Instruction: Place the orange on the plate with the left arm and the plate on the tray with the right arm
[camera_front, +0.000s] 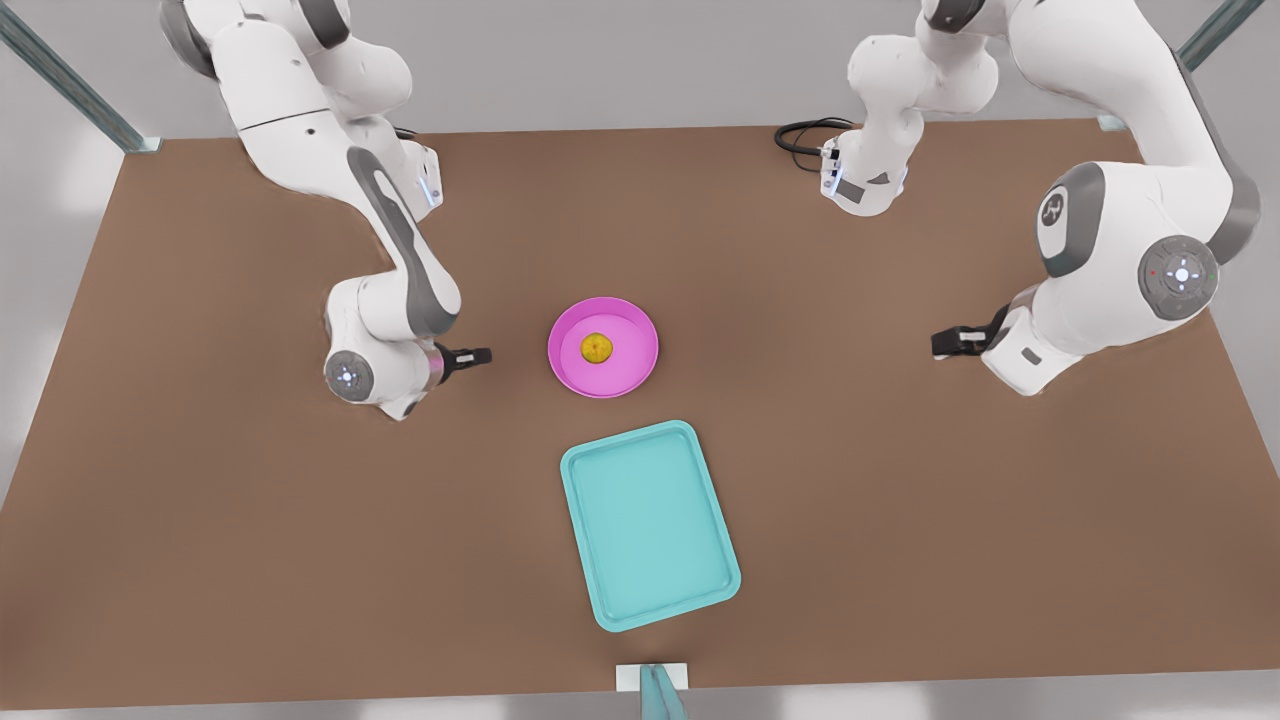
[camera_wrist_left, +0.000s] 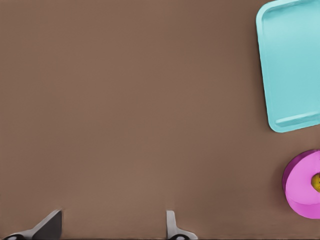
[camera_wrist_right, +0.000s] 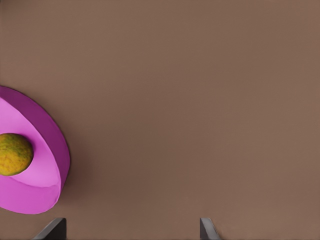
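Big brown worktop (camera_front: 200, 500), and the teal tray (camera_front: 648, 523) lies bare toward the front edge, long axis running away from the plate. Just behind it sits the pink plate (camera_front: 603, 347), apart from the tray, the orange (camera_front: 597, 347) resting at its centre. The left claw (camera_front: 478, 356) hangs wide, empty, just beside the plate; the right claw (camera_front: 940, 342), wide too, sits well off on the other side.

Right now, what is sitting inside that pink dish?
One orange sits in the middle of the plate, free of both arms. The small patch of plate under the fruit is covered; the plate itself rests on the brown table.
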